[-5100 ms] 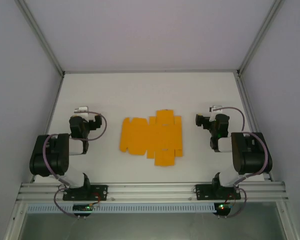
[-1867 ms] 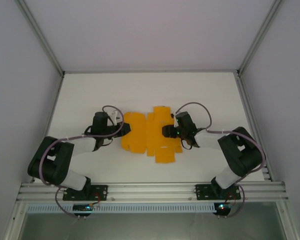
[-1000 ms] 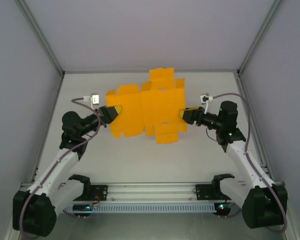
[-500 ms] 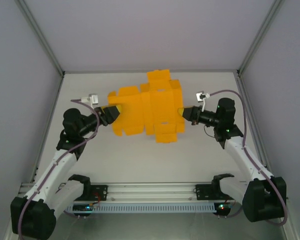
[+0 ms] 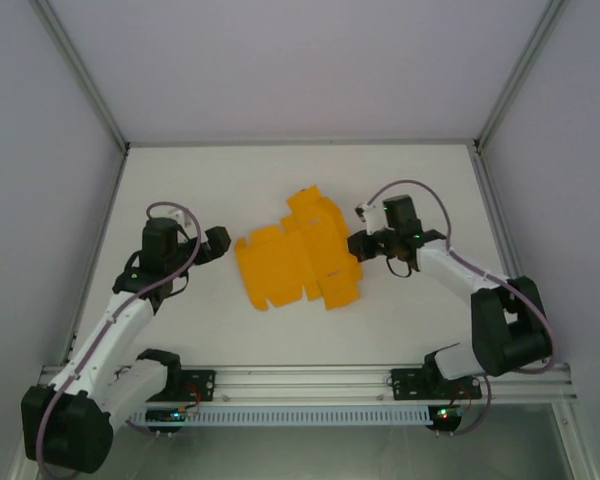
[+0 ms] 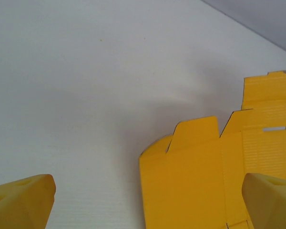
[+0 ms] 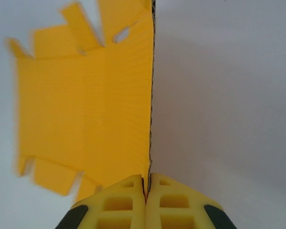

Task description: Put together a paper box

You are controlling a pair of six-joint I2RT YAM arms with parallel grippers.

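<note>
The paper box (image 5: 298,262) is an unfolded orange-yellow die-cut sheet in the middle of the desk (image 5: 230,180), between the two arms. The right pincer (image 5: 358,245) is clamped tight on the sheet's right edge, the thin card gripped between its pads (image 7: 128,200), probably to steady or lift that side for folding. The left pincer (image 5: 216,243) stands wide and holds nothing. It sits just beside the sheet's left flaps, its fingertips (image 6: 24,198) spread well apart, apparently lined up to take a flap. The sheet does not lie fully flat: its right side is lifted. The card is plain, with no print, label or brand.
</note>
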